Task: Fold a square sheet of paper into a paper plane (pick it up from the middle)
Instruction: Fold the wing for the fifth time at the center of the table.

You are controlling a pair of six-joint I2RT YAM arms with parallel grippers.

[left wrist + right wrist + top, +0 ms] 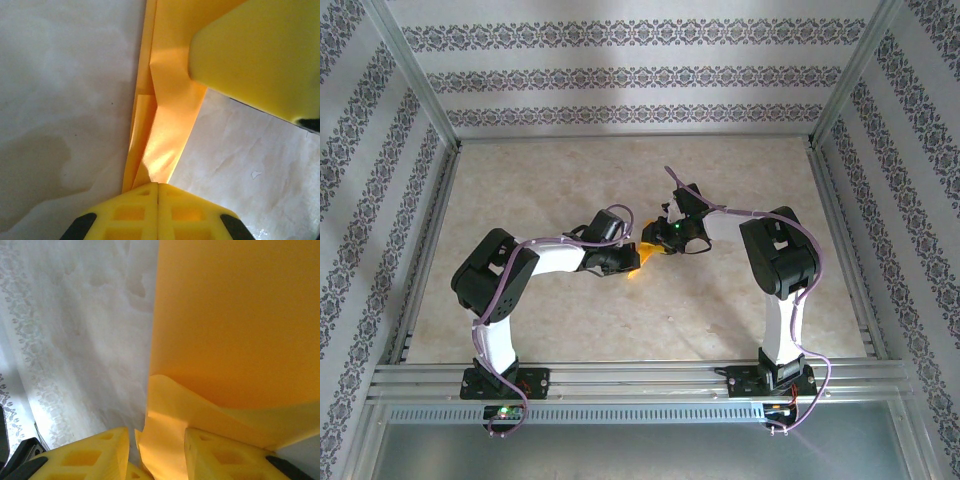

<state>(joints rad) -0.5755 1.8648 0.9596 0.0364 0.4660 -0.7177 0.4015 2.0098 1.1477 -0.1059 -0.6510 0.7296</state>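
Two robot arms meet near the middle of a pale marbled tabletop point(570, 180), inside a metal frame point(415, 90) with patterned walls point(640, 75). Between them, lying on the surface, is the square sheet of paper point(647, 252), bright orange and already creased into a narrower, layered shape.

The left hand point(158, 192) is closed tight, its yellow fingers meeting on the lower end of the paper and pinching a folded strip. The right hand point(156, 455) has its fingers partly apart, with a curled edge of the paper between them. A thin gap shows beside one finger, so it does not look clamped.

The paper looks very light, thin and floppy. It bows and buckles between the hands and would probably tear or crumple if pulled hard. The firmest places to take hold look like the creased, doubled edges, since the single-layer middle is limp.

Nothing else lies on the tabletop nearby. The main obstacle is the hands themselves: they are crowded close, and one finger of the right hand overlaps the paper just ahead of the left hand's grip.
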